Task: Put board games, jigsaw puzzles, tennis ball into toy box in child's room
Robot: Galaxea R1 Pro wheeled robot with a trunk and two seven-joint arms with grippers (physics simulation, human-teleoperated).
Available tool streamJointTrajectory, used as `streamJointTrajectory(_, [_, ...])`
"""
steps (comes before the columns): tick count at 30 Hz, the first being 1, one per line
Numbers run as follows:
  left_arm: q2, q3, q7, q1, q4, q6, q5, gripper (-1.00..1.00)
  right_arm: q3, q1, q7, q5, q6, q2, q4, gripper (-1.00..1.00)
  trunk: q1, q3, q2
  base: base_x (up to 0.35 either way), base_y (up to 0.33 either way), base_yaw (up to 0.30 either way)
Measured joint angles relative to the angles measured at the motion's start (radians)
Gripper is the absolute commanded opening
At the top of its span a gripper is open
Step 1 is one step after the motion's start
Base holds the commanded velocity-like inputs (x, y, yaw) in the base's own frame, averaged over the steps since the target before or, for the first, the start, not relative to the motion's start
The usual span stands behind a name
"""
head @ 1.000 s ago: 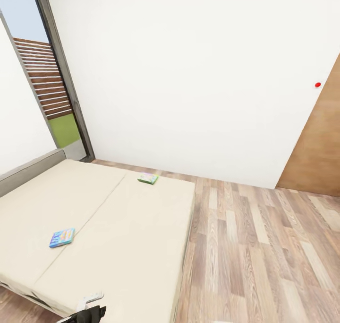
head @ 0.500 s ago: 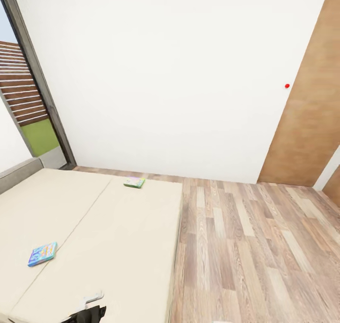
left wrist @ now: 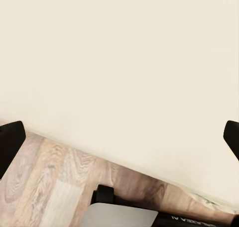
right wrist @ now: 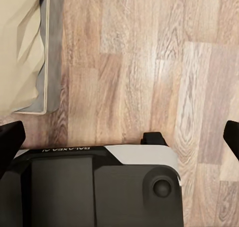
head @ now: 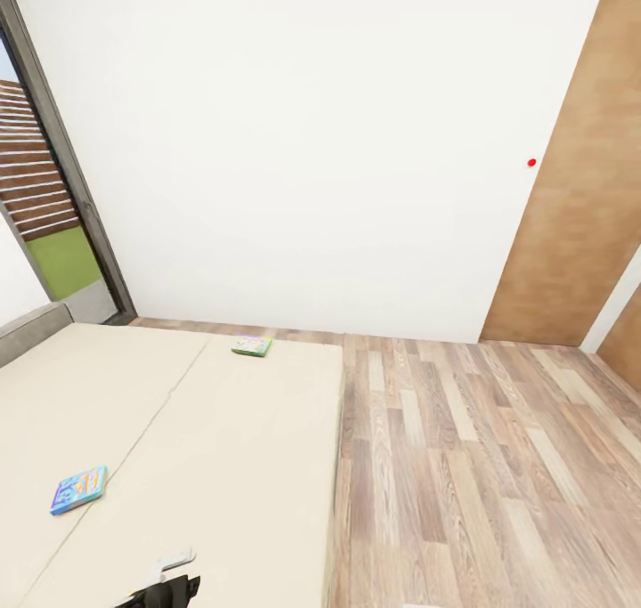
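- Flat on the bed (head: 223, 466) lie two board games, well apart from each other.
- One is the blue board game (head: 78, 490), resting on the beige mattress toward the near left part of the bed, just left of the seam that runs along the mattress.
- At the far edge of the bed, near its far right corner, lies the green-edged board game (head: 252, 346), just right of the same seam.
- A grey headboard (head: 31, 330) runs along the left edge of the bed.
- Wood plank floor (head: 472, 466) lies right of the bed and meets a plain white wall (head: 303, 145) behind it.
- A tall dark-framed window (head: 44, 198) stands at the far left, showing slatted fencing and grass outside.
- A brown wooden panel (head: 579, 207) stands against the wall at the right, with a small red dot (head: 531, 162) on the wall just beside it.
- The left gripper (left wrist: 119, 142) hangs over the mattress edge where it meets the floor; its two dark fingertips (left wrist: 10, 140) sit at opposite sides of the left wrist view, spread wide with nothing between them.
- The right gripper (right wrist: 119, 140) hangs over the floor beside the bed's grey frame corner (right wrist: 47, 62), its fingertips (right wrist: 11, 137) likewise wide apart and empty, above the robot's dark base (right wrist: 94, 187).
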Motion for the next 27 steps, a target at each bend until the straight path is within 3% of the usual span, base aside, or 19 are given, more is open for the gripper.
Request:
streamJointTrajectory(16, [0.0,0.0,-0.001,0.0,0.0,0.0,0.0,1.0,0.0,0.0,0.0,-0.001,0.001,0.0,0.001,1.0,0.0,0.0,0.0,0.0,0.18,-0.007])
streamJointTrajectory(27, [0.0,0.0,-0.001,0.0,0.0,0.0,0.0,1.0,0.0,0.0,0.0,-0.001,0.001,0.0,0.001,1.0,0.0,0.003,0.0,0.0,0.129,-0.209])
